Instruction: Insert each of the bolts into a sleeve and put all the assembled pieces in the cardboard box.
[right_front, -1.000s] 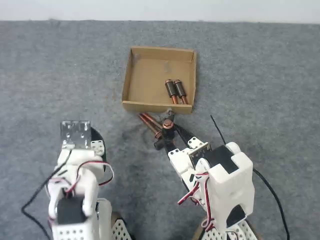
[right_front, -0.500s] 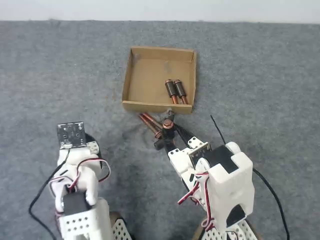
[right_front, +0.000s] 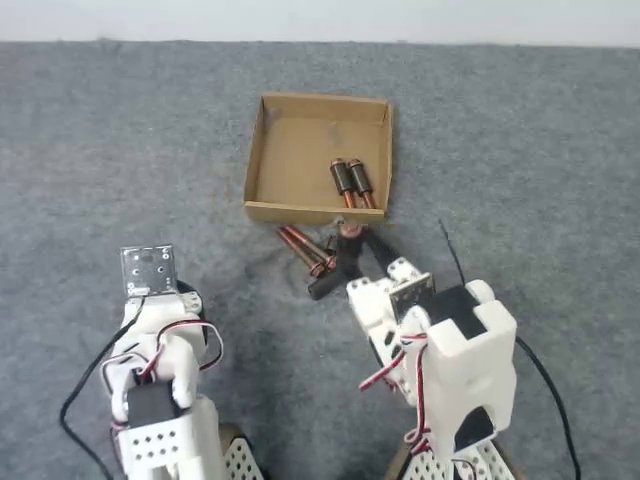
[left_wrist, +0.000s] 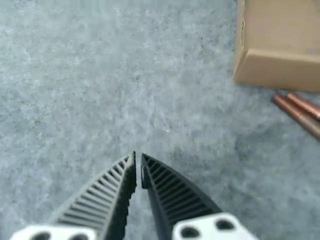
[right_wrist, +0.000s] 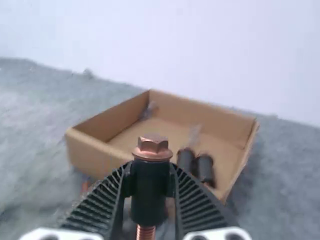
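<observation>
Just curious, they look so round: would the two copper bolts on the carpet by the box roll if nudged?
Probably not far: the bolts are round, so a sideways push could turn them, but the fuzzy carpet and their wider heads should brake that. They look like metal, so likely stiff and heavy for their size.

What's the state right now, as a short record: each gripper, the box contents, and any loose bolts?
left gripper: shut, holding nothing, over bare mat
right gripper: shut on a bolt-in-sleeve piece, bolt head up, just short of the box
cardboard box: holds two assembled pieces, side by side near one side wall
loose bolts: two, lying on the mat just outside the box's near wall
</observation>
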